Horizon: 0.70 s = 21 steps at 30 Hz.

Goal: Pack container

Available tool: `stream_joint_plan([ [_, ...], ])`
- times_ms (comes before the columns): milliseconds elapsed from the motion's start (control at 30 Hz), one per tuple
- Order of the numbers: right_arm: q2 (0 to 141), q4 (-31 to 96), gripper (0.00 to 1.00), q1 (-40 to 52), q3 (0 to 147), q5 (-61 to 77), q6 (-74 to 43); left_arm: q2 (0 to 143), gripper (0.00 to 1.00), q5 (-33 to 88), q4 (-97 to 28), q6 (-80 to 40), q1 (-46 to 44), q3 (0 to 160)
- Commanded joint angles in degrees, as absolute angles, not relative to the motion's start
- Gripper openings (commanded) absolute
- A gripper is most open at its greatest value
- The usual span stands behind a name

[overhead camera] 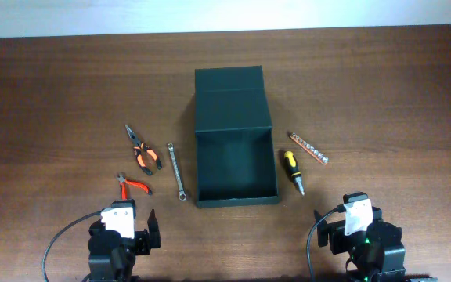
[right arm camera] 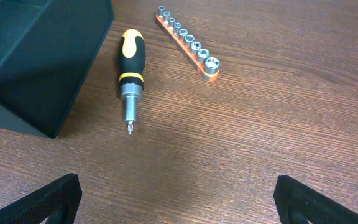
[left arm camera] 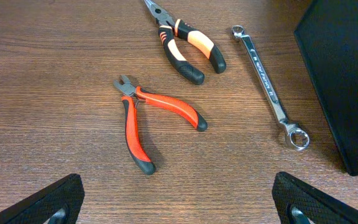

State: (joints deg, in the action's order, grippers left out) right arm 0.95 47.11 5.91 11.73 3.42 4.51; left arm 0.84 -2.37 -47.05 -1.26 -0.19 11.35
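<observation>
The dark green-black container (overhead camera: 236,135) stands open at the table's middle, its flap lid folded back; its corner shows in the left wrist view (left arm camera: 347,81) and right wrist view (right arm camera: 42,62). Left of it lie orange-black long-nose pliers (overhead camera: 143,149) (left arm camera: 188,43), red cutters (overhead camera: 133,185) (left arm camera: 145,121) and a steel wrench (overhead camera: 177,171) (left arm camera: 269,84). Right of it lie a yellow-black screwdriver (overhead camera: 292,168) (right arm camera: 131,78) and an orange socket rail (overhead camera: 310,149) (right arm camera: 187,42). My left gripper (overhead camera: 135,227) (left arm camera: 179,202) and right gripper (overhead camera: 339,223) (right arm camera: 179,202) are open, empty, near the front edge.
The wooden table (overhead camera: 53,94) stretches to a pale wall at the back. The container's inside shows nothing in it.
</observation>
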Motion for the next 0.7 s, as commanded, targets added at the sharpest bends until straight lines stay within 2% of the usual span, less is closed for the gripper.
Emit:
stream_joint_plan([
  [0, 0.3, 46.0, 0.99, 5.5, 11.1, 2.5, 4.0, 0.3, 0.99, -2.6, -46.8, -0.4, 0.2, 10.9],
  [267, 8.3, 35.4, 0.99, 5.5, 17.3, 1.2, 4.0, 0.3, 0.99, -2.6, -46.8, -0.4, 0.2, 10.9],
  [667, 42.8, 36.7, 0.99, 5.5, 44.4, 1.9, 4.0, 0.3, 0.99, -2.6, -46.8, -0.4, 0.2, 10.9],
])
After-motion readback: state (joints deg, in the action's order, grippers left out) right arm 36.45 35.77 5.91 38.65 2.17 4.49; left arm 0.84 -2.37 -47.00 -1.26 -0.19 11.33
